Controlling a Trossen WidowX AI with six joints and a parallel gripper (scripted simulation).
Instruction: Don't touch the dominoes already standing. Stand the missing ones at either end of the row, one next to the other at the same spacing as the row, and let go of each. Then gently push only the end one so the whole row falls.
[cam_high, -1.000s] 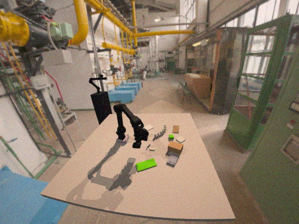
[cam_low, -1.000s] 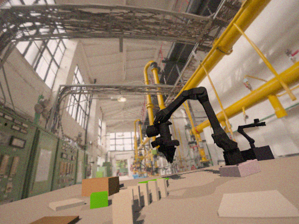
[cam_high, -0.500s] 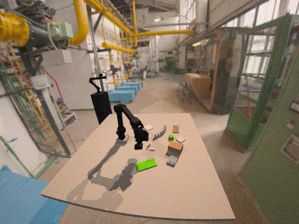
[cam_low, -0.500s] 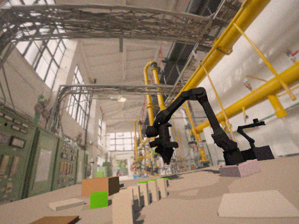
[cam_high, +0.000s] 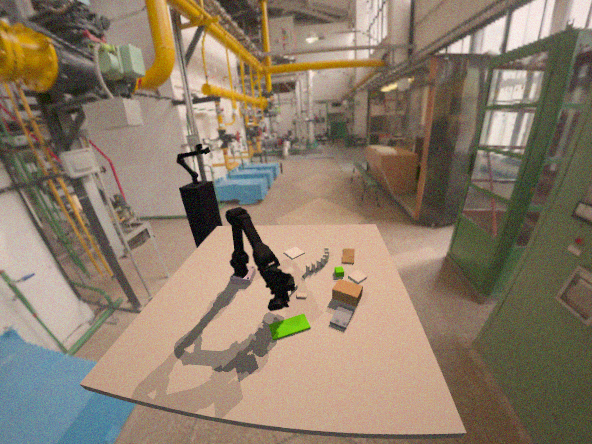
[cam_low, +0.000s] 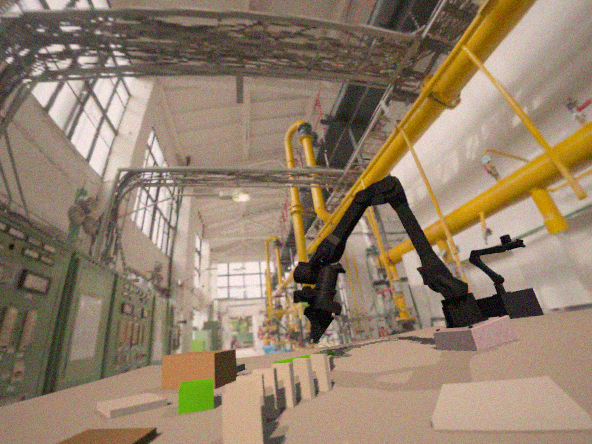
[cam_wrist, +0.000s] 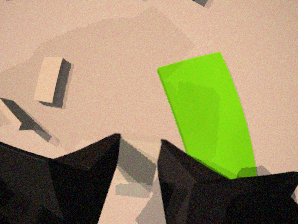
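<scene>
My gripper (cam_high: 278, 305) (cam_low: 316, 341) (cam_wrist: 140, 143) is open and empty, above the table just beside the green slab. A curved row of several standing pale dominoes (cam_high: 318, 266) (cam_low: 303, 378) is farther back, apart from the gripper. A loose pale domino (cam_high: 301, 295) (cam_wrist: 48, 79) lies on the table between the row and the gripper. Another narrow piece, dark on its visible side (cam_wrist: 22, 116), is near it at the wrist view's left edge; its pose is unclear.
A bright green slab (cam_high: 292, 326) (cam_wrist: 212, 110) lies close to the gripper. An orange-brown box (cam_high: 347, 291) (cam_low: 187, 369), grey block (cam_high: 341, 317), green cube (cam_high: 339, 271) (cam_low: 196, 396) and pale tile (cam_high: 357, 276) (cam_low: 132, 404) are beside the row. Another pale tile (cam_high: 294, 253) (cam_low: 505, 404) lies opposite.
</scene>
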